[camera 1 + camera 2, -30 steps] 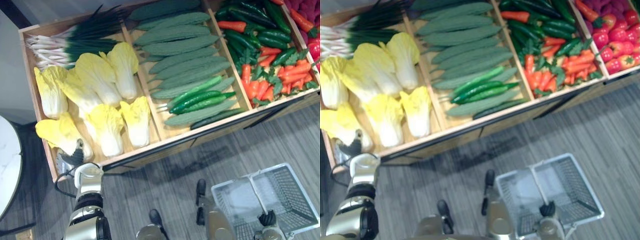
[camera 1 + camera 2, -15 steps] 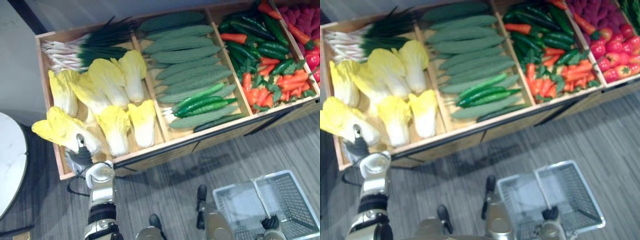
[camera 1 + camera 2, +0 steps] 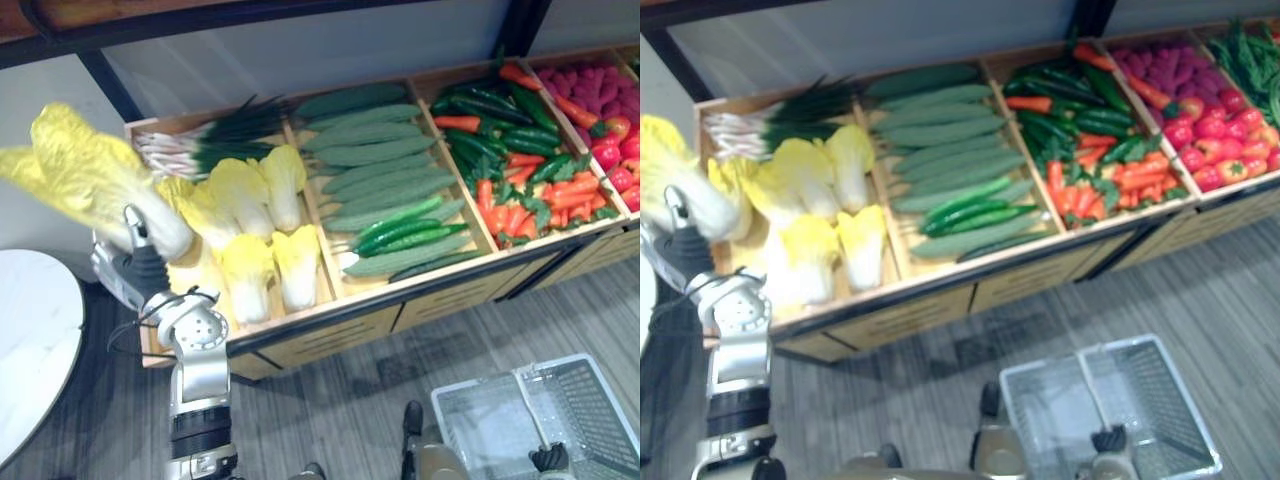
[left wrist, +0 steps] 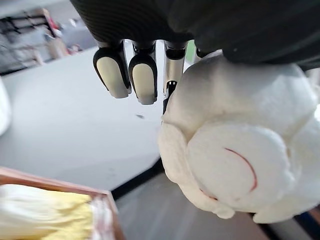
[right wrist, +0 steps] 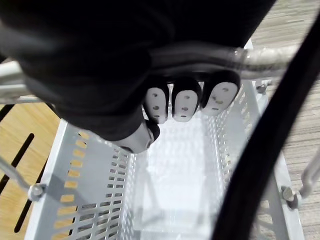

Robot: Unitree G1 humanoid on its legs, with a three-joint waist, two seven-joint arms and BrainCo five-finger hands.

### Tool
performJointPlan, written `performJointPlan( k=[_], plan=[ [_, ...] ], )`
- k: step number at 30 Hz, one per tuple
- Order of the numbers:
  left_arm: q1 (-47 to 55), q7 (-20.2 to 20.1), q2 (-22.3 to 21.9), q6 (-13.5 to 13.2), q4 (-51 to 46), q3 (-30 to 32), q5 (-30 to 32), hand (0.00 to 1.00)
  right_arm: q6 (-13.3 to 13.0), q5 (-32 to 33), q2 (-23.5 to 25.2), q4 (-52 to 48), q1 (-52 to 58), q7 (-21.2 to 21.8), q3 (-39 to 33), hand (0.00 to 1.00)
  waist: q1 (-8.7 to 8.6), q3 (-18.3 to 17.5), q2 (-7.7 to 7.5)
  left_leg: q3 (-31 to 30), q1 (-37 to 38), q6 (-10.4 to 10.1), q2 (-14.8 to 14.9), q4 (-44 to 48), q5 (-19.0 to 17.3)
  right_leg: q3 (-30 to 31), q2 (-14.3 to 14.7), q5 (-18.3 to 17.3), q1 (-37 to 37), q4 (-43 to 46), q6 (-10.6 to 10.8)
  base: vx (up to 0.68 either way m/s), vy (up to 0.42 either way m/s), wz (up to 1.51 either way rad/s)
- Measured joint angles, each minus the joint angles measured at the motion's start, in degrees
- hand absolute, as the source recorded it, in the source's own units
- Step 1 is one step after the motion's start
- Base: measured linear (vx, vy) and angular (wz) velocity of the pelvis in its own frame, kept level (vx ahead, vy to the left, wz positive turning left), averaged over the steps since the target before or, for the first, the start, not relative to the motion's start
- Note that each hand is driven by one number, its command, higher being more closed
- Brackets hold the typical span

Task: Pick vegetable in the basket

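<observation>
Yellow cabbage (image 3: 95, 180): held in the air above and just off the left end of the wooden stand (image 3: 330, 312), leaves uppermost, clear of the other heads lying in the stand; its pale stem end (image 4: 240, 165) sits against the palm.
Left hand (image 3: 135, 272): closed about the cabbage's stem end, fingers (image 4: 142, 80) lying alongside it.
Right hand (image 5: 185, 102): fingers curled over the basket handle (image 5: 260, 56), carrying it.
Basket (image 3: 600, 385): in front of the stand's right half and below it, well apart from the cabbage; no vegetable seen inside.
Progress: by judgement, the pick is made; carrying across and releasing into the basket remain.
Risk: by judgement, a bulky head gripped at one end may tip.
</observation>
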Motion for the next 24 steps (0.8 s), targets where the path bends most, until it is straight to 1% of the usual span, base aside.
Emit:
performJointPlan(
  k=[1, 2, 3, 5, 6, 8, 9, 11, 12, 14, 15, 17, 18, 19, 20, 21, 24],
  plan=[
    [0.91, -1.40, 2.00, -1.30, -1.55, -2.45, 0.03, 1.00, -0.27, -0.33, -1.24, -0.93, 0.01, 0.69, 0.30, 1.00, 0.30, -0.09, 0.13, 0.87, 0.77, -0.05, 0.00, 0.14, -0.38, 1.09, 0.30, 0.36, 0.34, -0.39, 0.00, -0.02, 0.004, -0.56],
    [1.68, -3.03, 4.72, -2.92, -3.04, -6.71, 0.14, 1.00, -0.73, -0.55, -3.53, -2.25, 0.19, 1.61, 0.79, 1.00, 0.74, -0.46, 0.42, 2.43, 1.32, -0.05, 0.09, 0.76, -1.12, 2.61, 0.61, 0.81, 0.48, -0.83, 0.08, -0.03, 0.004, -0.69],
    [1.72, -6.59, 7.28, -6.68, -3.97, -11.46, 0.12, 1.00, -1.44, -0.64, -7.22, -3.36, 0.09, 2.35, 2.00, 1.00, 0.88, -0.92, 0.91, 3.86, 1.70, 0.14, -0.04, 1.36, -1.86, 4.19, 0.66, 1.36, 0.48, -1.34, 0.37, -0.03, 0.011, -0.65],
    [1.83, -9.90, 9.53, -9.97, -4.69, -16.56, 0.11, 1.00, -1.83, -1.12, -10.83, -5.20, -0.49, 3.56, 3.62, 1.00, 0.64, -1.25, 1.48, 5.77, 2.61, 0.22, -0.19, 2.00, -2.68, 6.12, 0.95, 1.80, 0.44, -1.49, 0.52, -0.02, 0.016, -0.53],
    [1.83, -11.25, 10.20, -11.19, -4.71, -18.43, 0.05, 1.00, -1.90, -1.71, -12.27, -6.18, -0.70, 4.15, 4.65, 1.00, 0.47, -1.37, 1.68, 6.67, 3.04, 0.25, -0.20, 2.03, -3.06, 7.01, 1.15, 1.87, 0.45, -1.47, 0.61, -0.03, 0.015, -0.67],
    [2.09, -16.53, 12.91, -15.26, -4.72, -24.67, -0.36, 1.00, -3.85, -2.83, -17.48, -8.50, -2.85, 5.88, 8.98, 1.00, -0.66, -1.66, 2.18, 10.41, 4.71, 0.12, -0.28, 2.89, -4.54, 10.77, 2.10, 2.26, 0.26, -1.54, 0.98, -0.04, 0.015, -0.82],
    [2.09, -17.73, 13.66, -15.96, -4.72, -26.08, -0.64, 1.00, -4.31, -2.86, -18.48, -8.99, -3.33, 6.21, 9.98, 1.00, -0.78, -1.70, 2.23, 11.61, 5.20, 0.08, -0.37, 2.88, -4.77, 11.89, 2.40, 2.43, 0.15, -1.62, 0.98, -0.06, 0.023, -0.94],
    [2.09, -22.73, 16.80, -18.95, -4.75, -30.88, -2.30, 1.00, -5.52, -2.80, -21.58, -11.28, -5.41, 8.11, 13.40, 1.00, -1.93, -1.72, 2.24, 15.79, 6.49, -0.17, -0.89, 2.97, -5.56, 15.94, 3.14, 3.26, -0.80, -1.71, 1.24, -0.06, 0.034, -0.92],
    [2.02, -23.92, 17.59, -19.46, -4.74, -32.10, -3.03, 1.00, -5.73, -2.80, -22.30, -11.72, -5.86, 8.62, 14.22, 1.00, -2.19, -1.73, 2.26, 16.70, 6.89, -0.18, -1.11, 2.78, -5.60, 16.94, 3.37, 3.45, -1.00, -1.73, 1.33, -0.04, 0.031, -0.86],
    [0.84, -27.57, 19.78, -20.65, -4.74, -36.46, -3.71, 1.00, -6.26, -2.82, -24.69, -13.37, -6.86, 10.47, 17.21, 1.00, -2.42, -1.80, 2.38, 20.24, 8.06, -0.23, -1.84, 2.61, -6.19, 20.61, 4.34, 4.56, -1.75, -1.87, 1.54, -0.02, 0.030, -0.82],
    [0.59, -28.22, 20.18, -20.95, -4.74, -37.48, -4.49, 1.00, -6.23, -2.84, -25.13, -13.38, -7.47, 10.76, 18.22, 1.00, -2.55, -1.79, 2.37, 21.17, 8.45, -0.30, -1.91, 2.69, -6.42, 21.36, 4.59, 4.87, -1.69, -2.03, 1.63, -0.02, 0.033, -0.73],
    [-0.48, -30.43, 21.38, -21.28, -4.74, -41.77, -7.83, 1.00, -5.91, -2.86, -26.18, -14.20, -9.43, 11.81, 20.84, 1.00, -2.90, -1.81, 2.40, 24.47, 9.98, -0.59, -2.26, 2.90, -7.11, 24.20, 5.45, 5.41, -1.56, -2.20, 1.85, -0.02, 0.035, -0.66],
    [-0.90, -31.00, 21.46, -21.29, -4.74, -42.78, -8.20, 1.00, -5.66, -2.81, -26.30, -15.11, -9.68, 12.13, 21.27, 1.00, -2.90, -1.81, 2.40, 25.25, 10.26, -0.68, -2.29, 3.06, -7.33, 24.81, 5.65, 5.53, -1.57, -2.21, 1.93, -0.01, 0.034, -0.61],
    [-1.92, -32.21, 21.50, -21.33, -4.74, -45.01, -9.84, 1.00, -5.51, -2.79, -26.92, -17.50, -10.11, 12.84, 22.67, 1.00, -2.87, -1.81, 2.40, 26.94, 10.75, -0.93, -2.22, 3.75, -7.96, 26.17, 6.11, 5.67, -1.57, -2.21, 1.99, -0.01, 0.027, -0.57],
    [-2.69, -32.57, 21.51, -21.37, -4.74, -46.61, -10.16, 1.00, -5.50, -2.77, -27.13, -19.54, -10.37, 13.10, 23.32, 1.00, -2.75, -1.85, 2.45, 28.29, 10.96, -1.09, -1.89, 4.75, -8.66, 27.15, 6.60, 5.67, -1.60, -2.22, 1.99, 0.00, 0.025, -0.75],
    [-4.56, -33.66, 21.50, -21.44, -4.78, -50.09, -11.90, 1.00, -5.58, -2.74, -27.61, -23.65, -10.61, 13.13, 24.40, 1.00, -2.60, -2.04, 2.77, 30.22, 11.02, -1.45, -1.21, 6.54, -9.71, 28.31, 7.40, 5.91, -1.91, -2.12, 2.20, 0.01, 0.012, -0.63],
    [-6.75, -36.13, 21.56, -21.82, -5.37, -54.45, -14.22, 1.00, -6.10, -2.50, -28.28, -28.95, -11.74, 14.67, 25.72, 1.00, -2.59, -2.48, 3.47, 32.90, 11.01, -2.04, -0.21, 8.68, -11.01, 30.28, 8.82, 5.96, -2.86, -1.38, 2.29, 0.04, 0.005, -0.51]
  ],
)
